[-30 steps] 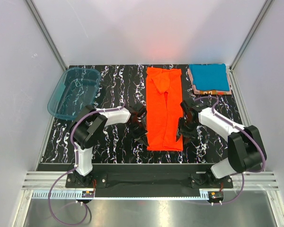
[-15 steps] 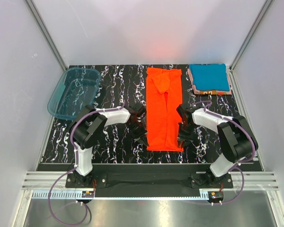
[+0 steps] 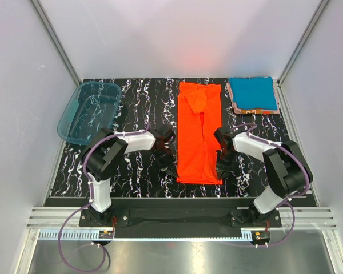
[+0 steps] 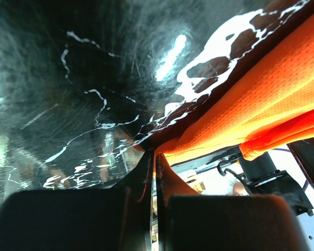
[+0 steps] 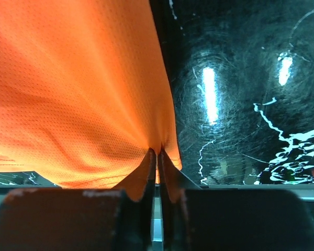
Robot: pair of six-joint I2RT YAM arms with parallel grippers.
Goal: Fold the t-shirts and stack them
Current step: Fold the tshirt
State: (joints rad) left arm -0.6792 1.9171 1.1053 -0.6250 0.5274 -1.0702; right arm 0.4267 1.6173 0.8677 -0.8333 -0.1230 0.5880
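Orange shirt point(image 3: 199, 134) lies down the middle of the worktop point(image 3: 140, 108), its near corners pinched tight between the closed fingers of the left gripper point(image 4: 154, 157) and right gripper point(image 5: 158, 154). A folded blue shirt point(image 3: 251, 93) sits in the far right corner.

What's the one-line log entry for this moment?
left gripper: shut on orange shirt near-left edge | right gripper: shut on near-right edge | teal shirt: folded, far right

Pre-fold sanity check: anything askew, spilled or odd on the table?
No spill or damage. The orange t-shirt has a bunched lump near its far end, so the strip isn't flat. The tub sits skewed far left.
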